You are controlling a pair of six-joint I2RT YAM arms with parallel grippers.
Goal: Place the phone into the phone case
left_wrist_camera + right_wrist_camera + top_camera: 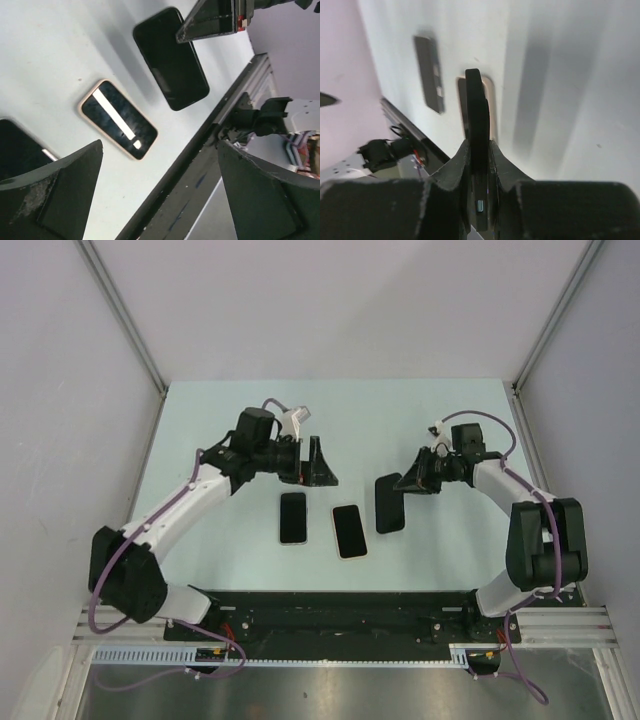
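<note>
Putting the phone in is not done yet. The right gripper (405, 483) has its jaws shut on a black flat thing (389, 503), maybe the case, near the middle of the desk. A black phone (293, 517) and a pink-rimmed phone (349, 531) lie flat beside it, toward the front edge. The left gripper (318, 465) has its jaws wide apart, holding nothing.

Nothing legible from where I stand: no lettering, logo or number on the beige-rimmed phone (349, 531) or table (420, 410).

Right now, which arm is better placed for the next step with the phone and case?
Right. The right tool is shut on the black slab beside the beige-rimmed phone; the left tool hangs open and empty.
</note>
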